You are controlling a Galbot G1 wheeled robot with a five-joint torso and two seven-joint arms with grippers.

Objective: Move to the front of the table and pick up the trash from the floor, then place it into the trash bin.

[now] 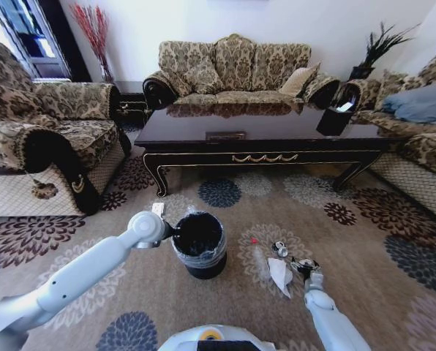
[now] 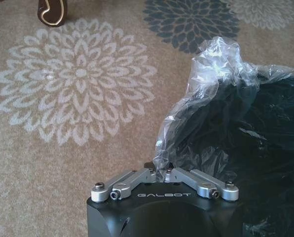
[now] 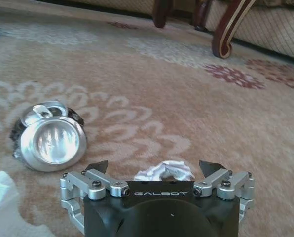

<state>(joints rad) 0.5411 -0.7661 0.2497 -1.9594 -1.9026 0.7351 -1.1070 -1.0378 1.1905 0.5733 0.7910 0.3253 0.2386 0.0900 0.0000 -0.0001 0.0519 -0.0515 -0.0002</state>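
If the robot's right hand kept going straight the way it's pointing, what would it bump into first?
Probably the small white crumpled scrap lying on the carpet between the open fingers of the right hand. The crushed can sits off to one side.

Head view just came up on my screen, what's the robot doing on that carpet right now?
The left gripper is shut on the thin clear plastic liner at the rim of the small round black trash bin, on the flower-patterned beige carpet before the glossy dark wood coffee table. The right gripper is low over the carpet, fingers open around a small crumpled white scrap. A crushed silvery can, white paper sheet and red-capped clear bottle lie nearby.
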